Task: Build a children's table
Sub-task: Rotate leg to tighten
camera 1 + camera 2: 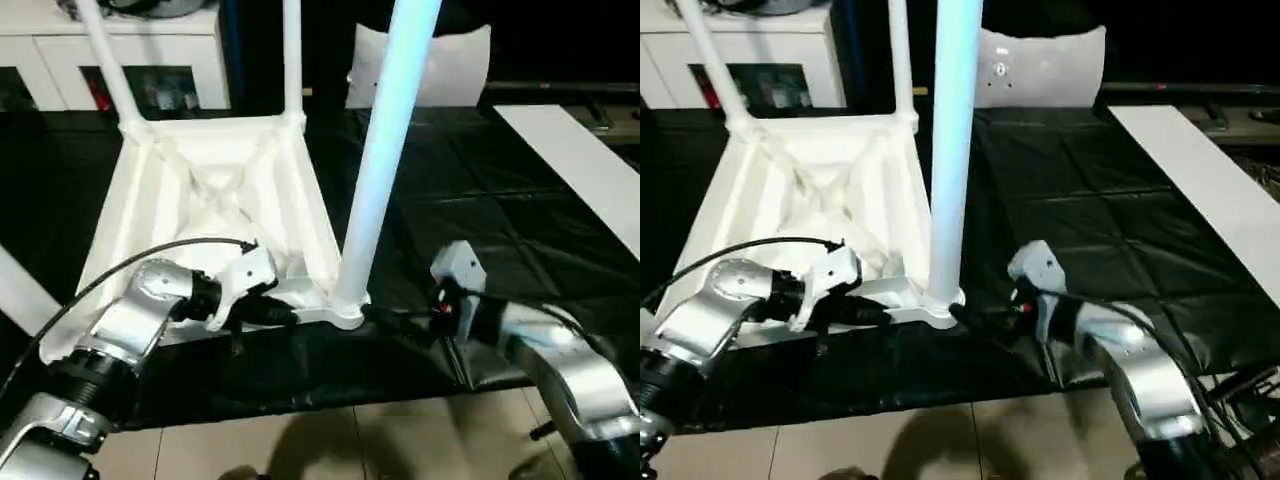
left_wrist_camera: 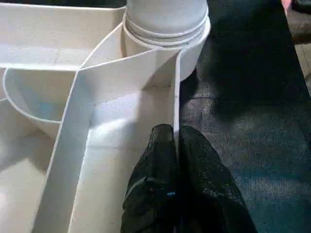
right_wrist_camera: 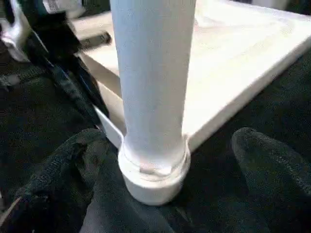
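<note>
The children's table top (image 1: 215, 195) lies upside down on black cloth, ribbed underside up. Four white legs stand in its corner sockets: two at the far corners (image 1: 108, 60) (image 1: 292, 60), one at the near left corner and a tall leg (image 1: 385, 150) at the near right corner. My left gripper (image 1: 285, 315) is shut on the thin rim wall (image 2: 176, 111) of the top, just beside that near socket (image 2: 167, 29), one finger (image 2: 158, 160) on each side. My right gripper (image 3: 167, 145) stands open around the base of the near right leg (image 3: 153, 73), its fingers (image 3: 267, 160) on either side and apart from it.
A white cabinet (image 1: 120, 60) with shelves stands at the back left. A long white board (image 1: 580, 170) lies at the right on the cloth. A white cushion-like thing (image 1: 455, 60) sits behind. Tiled floor (image 1: 330, 440) runs along the near edge. The near left leg (image 1: 18, 290) shows at the left edge.
</note>
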Tool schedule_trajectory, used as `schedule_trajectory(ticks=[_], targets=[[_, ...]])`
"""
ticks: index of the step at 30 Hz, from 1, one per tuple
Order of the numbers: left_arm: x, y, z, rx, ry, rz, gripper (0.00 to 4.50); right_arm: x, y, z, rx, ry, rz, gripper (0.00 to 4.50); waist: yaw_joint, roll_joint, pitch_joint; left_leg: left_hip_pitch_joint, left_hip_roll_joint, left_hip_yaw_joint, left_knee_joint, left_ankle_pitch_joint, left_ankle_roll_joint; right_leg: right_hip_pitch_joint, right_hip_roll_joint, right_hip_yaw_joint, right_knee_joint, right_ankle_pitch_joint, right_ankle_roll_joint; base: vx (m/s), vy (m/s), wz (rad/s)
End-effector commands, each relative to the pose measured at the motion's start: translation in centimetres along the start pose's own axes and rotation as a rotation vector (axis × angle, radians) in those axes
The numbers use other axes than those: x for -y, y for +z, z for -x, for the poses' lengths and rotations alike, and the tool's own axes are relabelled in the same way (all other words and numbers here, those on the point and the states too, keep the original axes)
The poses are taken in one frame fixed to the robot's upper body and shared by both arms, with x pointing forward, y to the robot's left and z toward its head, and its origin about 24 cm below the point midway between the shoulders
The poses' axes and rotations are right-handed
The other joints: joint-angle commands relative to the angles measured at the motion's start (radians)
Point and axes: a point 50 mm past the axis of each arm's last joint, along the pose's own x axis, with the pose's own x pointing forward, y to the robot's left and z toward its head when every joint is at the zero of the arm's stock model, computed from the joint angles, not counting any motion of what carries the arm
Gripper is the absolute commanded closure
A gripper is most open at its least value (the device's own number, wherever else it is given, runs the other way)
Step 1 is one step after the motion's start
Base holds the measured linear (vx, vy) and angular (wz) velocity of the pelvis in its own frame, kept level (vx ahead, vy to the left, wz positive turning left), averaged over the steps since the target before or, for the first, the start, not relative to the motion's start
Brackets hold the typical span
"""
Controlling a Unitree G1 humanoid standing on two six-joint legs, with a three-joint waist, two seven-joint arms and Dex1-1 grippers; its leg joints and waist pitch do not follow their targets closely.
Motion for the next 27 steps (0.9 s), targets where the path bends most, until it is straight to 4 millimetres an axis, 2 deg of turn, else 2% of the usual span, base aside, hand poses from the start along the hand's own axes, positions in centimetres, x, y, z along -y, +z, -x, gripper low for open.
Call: schedule_trajectory(ticks=[1,5,6,7,8,10,12,13,15,17,18,20,22,25,27], targets=[[0.3,0.2,0.2,-0.016,-0.037,-0.041,4.49,0.2,0.4,-0.2,0.034,0.060,-0.002,0.00,0.005,0.003,-0.060,0.015,0.085,-0.026,-0.079,-0.074,0.083,0.040,-0.105,0.049,-0.056,0.119,-0.301,0.000,0.000,0.00],[0.8,-0.2,0.4,-0.056,-0.103,-0.074,4.49,0.6,0.7,-0.6,0.037,0.195,-0.012,0.00,0.007,0.003,-0.056,0.017,0.087,-0.026,-0.082,-0.113,0.075,0.039,-0.105,0.047,-0.060,0.056,-0.307,0.000,0.000,0.00],[0.9,-0.1,0.5,-0.060,-0.135,-0.094,4.49,0.7,0.7,-0.8,0.025,0.266,-0.002,0.00,0.011,0.000,-0.057,0.019,0.088,-0.024,-0.082,-0.120,0.066,0.038,-0.105,0.047,-0.060,0.043,-0.308,0.000,0.000,0.00],[1.1,0.0,0.5,-0.062,-0.156,-0.108,4.49,0.8,0.7,-0.9,0.015,0.304,0.003,0.00,0.013,-0.007,-0.053,0.018,0.089,-0.023,-0.085,-0.112,0.068,0.037,-0.104,0.047,-0.061,0.044,-0.307,0.000,0.000,0.00],[1.1,0.0,0.5,-0.063,-0.169,-0.118,4.50,0.9,0.7,-1.0,0.009,0.327,0.005,0.17,0.015,-0.003,-0.054,0.018,0.088,-0.023,-0.083,-0.114,0.069,0.036,-0.106,0.047,-0.059,0.041,-0.311,0.000,0.000,0.00],[1.5,0.5,0.4,-0.061,-0.224,-0.151,4.50,0.9,0.6,-1.2,-0.016,0.416,-0.006,0.28,0.021,-0.007,-0.049,0.020,0.090,-0.021,-0.085,-0.100,0.075,0.033,-0.104,0.046,-0.059,0.038,-0.310,0.000,0.000,0.00],[1.8,0.8,0.3,-0.061,-0.269,-0.172,4.50,1.0,0.5,-1.4,-0.031,0.460,-0.003,0.45,0.026,-0.005,-0.050,0.022,0.090,-0.019,-0.084,-0.099,0.077,0.030,-0.104,0.045,-0.057,0.045,-0.314,0.000,0.000,0.00],[1.9,0.9,0.3,-0.059,-0.285,-0.176,4.50,1.0,0.6,-1.5,-0.034,0.472,0.000,0.54,0.031,-0.010,-0.046,0.022,0.092,-0.017,-0.086,-0.103,0.075,0.028,-0.105,0.046,-0.059,0.034,-0.312,0.000,0.000,0.00],[2.1,1.1,0.2,-0.048,-0.308,-0.183,4.50,1.1,0.6,-1.7,-0.043,0.492,0.005,0.72,0.039,-0.007,-0.044,0.025,0.093,-0.016,-0.087,-0.105,0.070,0.024,-0.105,0.047,-0.058,0.025,-0.310,0.000,0.000,0.00],[2.2,1.2,0.2,-0.043,-0.322,-0.186,4.50,1.1,0.6,-1.9,-0.052,0.506,0.010,0.87,0.042,-0.008,-0.045,0.026,0.093,-0.015,-0.087,-0.108,0.066,0.024,-0.105,0.046,-0.057,0.025,-0.313,0.000,0.000,0.00],[2.2,1.2,0.2,-0.050,-0.331,-0.193,4.50,1.1,0.6,-2.0,-0.057,0.518,0.019,0.98,0.046,-0.009,-0.040,0.025,0.094,-0.012,-0.089,-0.115,0.061,0.022,-0.103,0.046,-0.057,0.019,-0.309,0.000,0.000,0.00],[2.2,1.0,0.2,-0.078,-0.353,-0.213,4.50,1.1,0.5,-2.4,-0.074,0.560,0.034,1.23,0.045,-0.009,-0.038,0.026,0.094,-0.013,-0.092,-0.147,0.052,0.020,-0.107,0.047,-0.062,-0.020,-0.305,0.000,0.000,0.00],[2.2,1.0,0.2,-0.086,-0.357,-0.220,4.50,1.1,0.5,-2.6,-0.078,0.579,0.039,1.31,0.047,-0.008,-0.029,0.026,0.097,-0.014,-0.098,-0.179,0.030,0.019,-0.108,0.050,-0.067,-0.061,-0.297,0.000,0.000,0.00],[2.1,1.0,0.2,-0.095,-0.354,-0.226,4.50,1.0,0.5,-2.9,-0.080,0.602,0.044,1.63,0.048,-0.007,-0.027,0.026,0.097,-0.013,-0.100,-0.178,0.022,0.017,-0.106,0.049,-0.067,-0.053,-0.297,0.000,0.000,0.00],[1.9,1.0,0.3,-0.104,-0.350,-0.232,4.50,0.9,0.6,-3.1,-0.082,0.625,0.046,1.75,0.047,-0.014,-0.025,0.025,0.096,-0.011,-0.101,-0.180,0.023,0.019,-0.107,0.050,-0.067,-0.055,-0.297,0.000,0.000,0.00]])
